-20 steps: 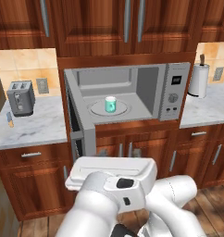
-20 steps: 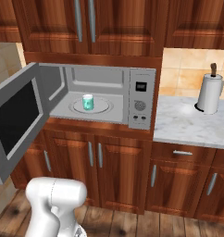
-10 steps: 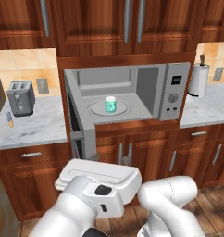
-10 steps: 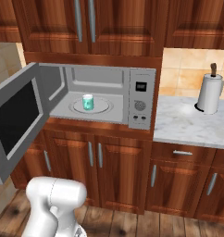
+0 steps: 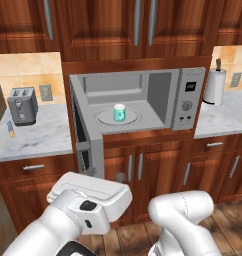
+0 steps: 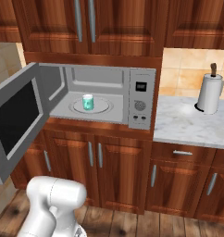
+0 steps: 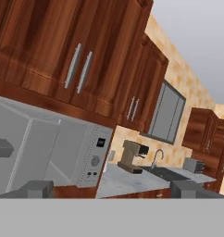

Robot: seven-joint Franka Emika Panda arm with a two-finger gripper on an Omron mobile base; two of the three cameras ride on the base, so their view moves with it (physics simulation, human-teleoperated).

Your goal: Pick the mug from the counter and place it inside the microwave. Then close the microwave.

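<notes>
Teal-green and whitish at the rim, the mug (image 5: pixel 119 113) stands upright, its long axis vertical, near the middle of the white turntable plate (image 5: pixel 104 119) inside the microwave (image 5: pixel 189 98); no handle can be made out, so which way it faces cannot be told. No brand or lettering is readable anywhere: the button panel (image 6: pixel 140 99) shows a small dark display, a round dial and buttons, too small to read. The microwave door (image 6: pixel 15 118) hangs wide open, swung out to the left, its dark window facing the room. The arm (image 5: pixel 78 216) is folded low in front of the lower cabinets, well apart from the mug, with its wrist turned so that the hand view tilts up at the upper cabinets, the microwave's front corner and a far counter with a coffee machine (image 7: pixel 132 156). The gripper (image 7: pixel 113 190) has its two fingertips (image 7: pixel 36 189) spread fully apart with nothing between them. A toaster (image 5: pixel 22 105) sits on the left counter and a paper towel roll (image 6: pixel 209 92) on the right one.
</notes>
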